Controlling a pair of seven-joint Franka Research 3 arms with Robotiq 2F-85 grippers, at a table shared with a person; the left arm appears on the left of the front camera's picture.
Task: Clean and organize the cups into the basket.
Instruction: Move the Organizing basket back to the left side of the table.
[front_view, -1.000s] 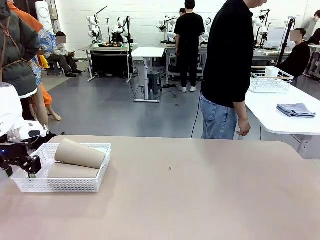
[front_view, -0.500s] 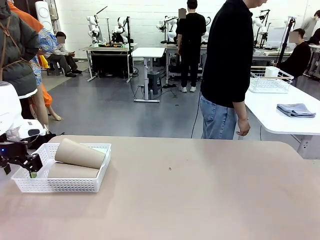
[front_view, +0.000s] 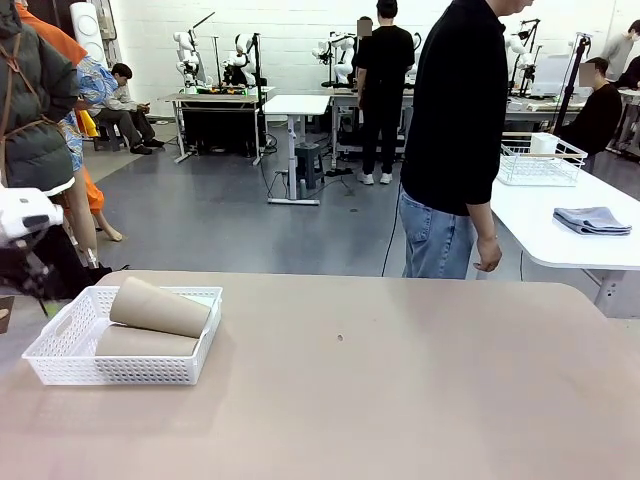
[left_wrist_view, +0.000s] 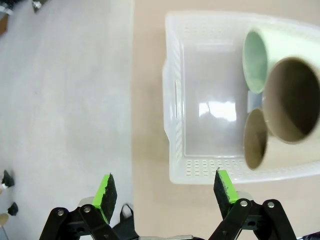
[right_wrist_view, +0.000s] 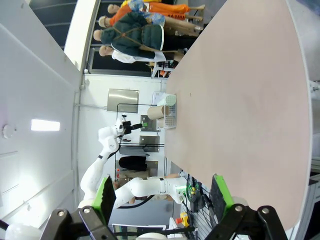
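Observation:
The white lattice basket (front_view: 62, 350) sits at the table's left end. Two tan cups lie on their sides in it, one cup (front_view: 160, 307) resting on top of the other (front_view: 145, 342). From above, the left wrist view shows the basket (left_wrist_view: 175, 100) holding a mint-green cup (left_wrist_view: 257, 60) and two tan cups (left_wrist_view: 292, 107) (left_wrist_view: 255, 140), mouths toward the camera. My left gripper (left_wrist_view: 165, 189) hangs open above the basket's near end, holding nothing. The left arm (front_view: 25, 215) is at the picture's left edge. My right gripper (right_wrist_view: 162, 192) is open and empty, far from the basket (right_wrist_view: 170, 120).
A person in a black shirt and jeans (front_view: 455, 150) stands at the table's far side. Beyond on the right, a white table carries a wire basket (front_view: 540, 160) and a folded grey cloth (front_view: 592, 220). The tan tabletop (front_view: 400, 380) stretches bare to the right of the basket.
My left arm has lifted up and back toward the left edge, away from the basket's near corner. The cups and basket have not moved.

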